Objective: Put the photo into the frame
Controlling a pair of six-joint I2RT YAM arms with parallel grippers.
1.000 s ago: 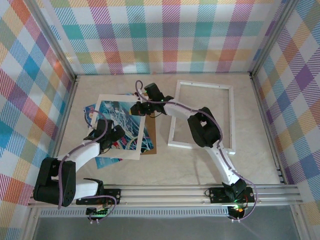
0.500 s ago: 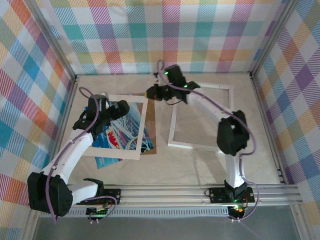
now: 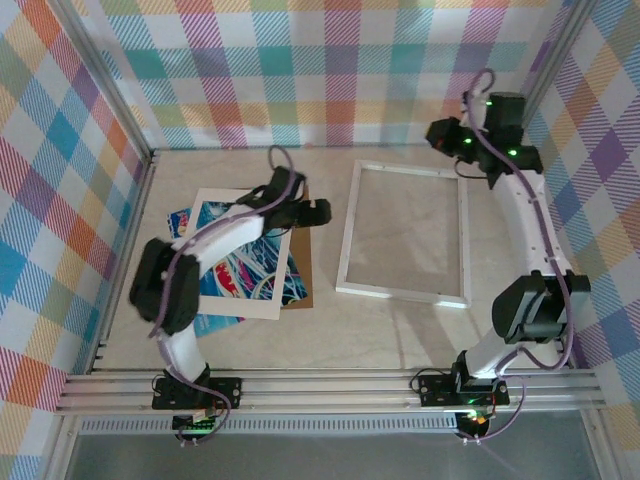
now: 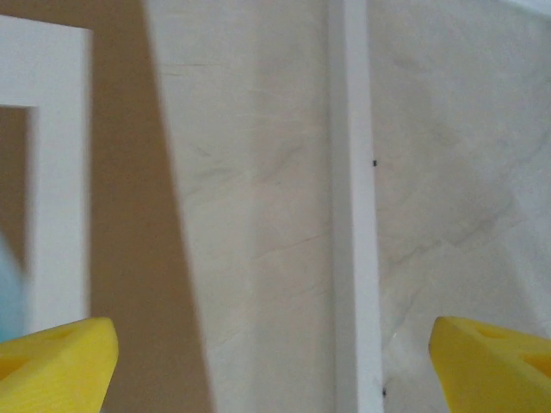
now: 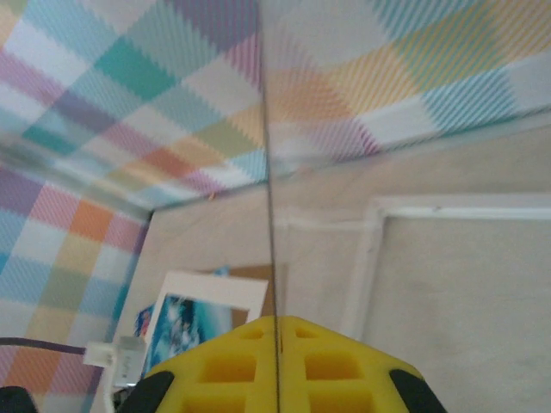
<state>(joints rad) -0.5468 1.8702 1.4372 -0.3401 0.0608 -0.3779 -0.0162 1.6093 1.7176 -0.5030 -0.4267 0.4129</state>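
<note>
The desk (image 3: 330,330) is taken up on its right half by the frame (image 3: 400,293), which lies flat with nothing seen inside its white border but the desk surface. To its left a brown backing board (image 3: 304,270) is laid, and on it a cream mat (image 3: 238,309). The photo (image 3: 235,268) is found beneath that mat, its blue swirls showing through the opening and past the lower left edge, well apart from the frame. The photo has not yet been picked up, so the task is judged to be at an early, preparatory step. The left hand (image 4: 275,366) is held over the bare strip between the board and the frame's left rail, its fingers spread wide and nothing gripped. The right hand (image 5: 277,335) is raised near the far right corner, closed on what appears to be a thin clear sheet (image 5: 268,172) seen edge-on. For the next move, the left hand would probably go to the frame's left rail. The photo could then be pinched by an exposed edge and carried across into the frame's opening.
</note>
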